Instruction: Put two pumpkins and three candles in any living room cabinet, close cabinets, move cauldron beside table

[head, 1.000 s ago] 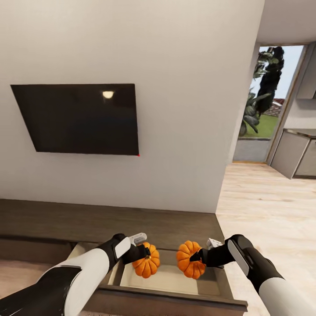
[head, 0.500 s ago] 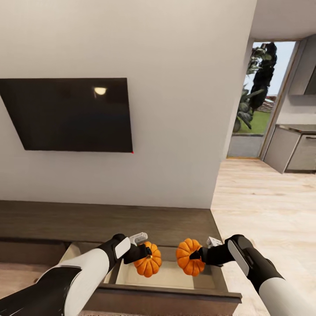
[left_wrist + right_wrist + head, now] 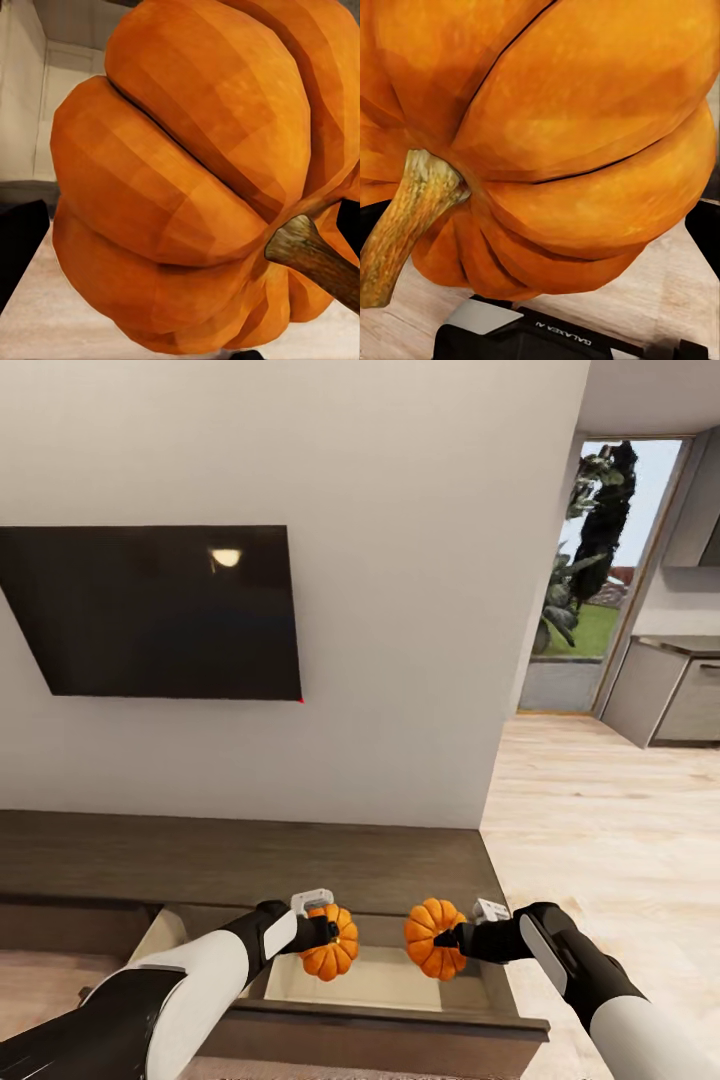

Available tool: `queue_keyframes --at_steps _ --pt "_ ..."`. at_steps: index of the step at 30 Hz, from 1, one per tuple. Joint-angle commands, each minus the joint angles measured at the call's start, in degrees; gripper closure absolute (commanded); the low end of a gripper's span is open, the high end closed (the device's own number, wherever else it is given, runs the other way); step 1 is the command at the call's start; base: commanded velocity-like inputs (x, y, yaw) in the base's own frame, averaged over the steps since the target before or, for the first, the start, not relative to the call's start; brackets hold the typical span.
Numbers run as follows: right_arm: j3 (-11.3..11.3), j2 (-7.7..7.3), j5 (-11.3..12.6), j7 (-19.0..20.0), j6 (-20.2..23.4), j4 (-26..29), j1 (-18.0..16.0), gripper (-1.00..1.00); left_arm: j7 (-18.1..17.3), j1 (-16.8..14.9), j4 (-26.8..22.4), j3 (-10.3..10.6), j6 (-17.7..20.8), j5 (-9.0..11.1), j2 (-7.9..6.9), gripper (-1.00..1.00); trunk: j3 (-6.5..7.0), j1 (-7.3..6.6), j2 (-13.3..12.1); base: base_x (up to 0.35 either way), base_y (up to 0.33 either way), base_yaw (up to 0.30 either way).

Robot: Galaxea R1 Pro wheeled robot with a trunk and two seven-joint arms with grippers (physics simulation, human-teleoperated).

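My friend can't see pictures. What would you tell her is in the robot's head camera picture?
Two robot arms each hold a small orange pumpkin, the left gripper with one pumpkin and the right gripper with the other pumpkin, above an open drawer of a long dark brown cabinet. A black TV hangs on the white wall behind.

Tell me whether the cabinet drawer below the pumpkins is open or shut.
Open: the drawer is pulled out from the cabinet, its pale inside showing beneath both pumpkins.

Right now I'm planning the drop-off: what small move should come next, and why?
Probably lower both arms: the left gripper and right gripper each hold a pumpkin above the cabinet's open drawer, not yet inside it.
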State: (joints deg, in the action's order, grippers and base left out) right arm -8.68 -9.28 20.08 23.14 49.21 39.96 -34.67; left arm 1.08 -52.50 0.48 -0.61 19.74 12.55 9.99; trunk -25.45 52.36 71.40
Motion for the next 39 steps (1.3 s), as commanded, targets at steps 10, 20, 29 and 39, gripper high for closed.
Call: queue_keyframes --at_steps 10,20,29,39 --pt "0.00 -0.12 0.54 0.39 -0.41 -0.92 -0.05 1.00 -3.14 -0.06 -0.74 -0.01 -1.08 -0.03 0.01 1.00 -0.66 0.00 0.05 0.000 0.000 0.000" --pt "0.03 -0.18 0.32 -0.08 -4.37 -1.06 -0.28 1.00 -4.41 -0.06 -3.17 0.36 -1.05 -0.78 0.01 1.00 -1.17 0.00 0.05 0.000 0.000 0.011" --pt "0.18 -0.12 0.40 -0.11 -5.16 -1.11 -0.31 1.00 -6.03 -0.06 -3.21 5.73 -3.56 -5.07 0.01 1.00 -1.97 0.00 0.05 0.000 0.000 0.059" --pt "0.01 0.06 0.38 -0.11 -5.18 -1.11 -0.31 1.00 -6.95 -0.06 -3.21 5.88 -3.53 -5.16 0.01 1.00 -2.86 0.00 0.05 0.000 0.000 0.054"
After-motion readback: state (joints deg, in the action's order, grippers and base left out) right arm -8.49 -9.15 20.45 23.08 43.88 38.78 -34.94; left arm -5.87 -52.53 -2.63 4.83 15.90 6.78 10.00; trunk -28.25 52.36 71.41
